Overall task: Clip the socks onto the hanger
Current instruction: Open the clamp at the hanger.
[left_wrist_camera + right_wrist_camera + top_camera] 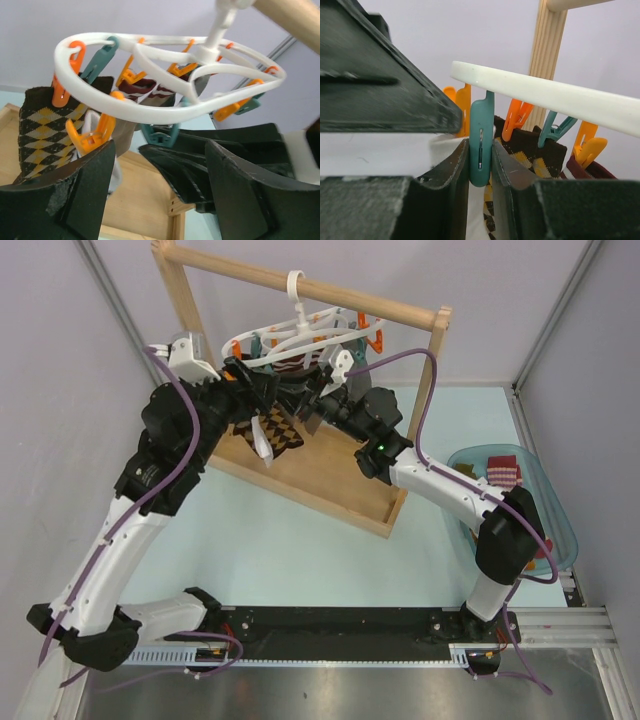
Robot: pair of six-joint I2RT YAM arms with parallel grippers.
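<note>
My right gripper is closed down narrow on a teal clip, with one finger flat against each side of it. Directly above my fingertips runs the white ring of the hanger, from which the clip hangs. My fingers hide the clip's lower end, so I cannot tell whether any cloth sits in its mouth. Pale fabric and a strip of brown argyle show just behind one finger. Just past the clip, a brown argyle sock hangs pegged by its cuff.

My left gripper stands wide open and holds nothing, just under the same ring.

I judge the socks to be light and limp. They will sag and fold, so I would take one at the cuff and pinch both layers close to the edge, leaving a short lip for the clip. The hanger is light too and hangs free by its hook from the wooden rail. I expect it to swing or tilt under any push, and the smooth plastic clip may slip.

More socks lie in the bin, well off beside my right arm's base.
</note>
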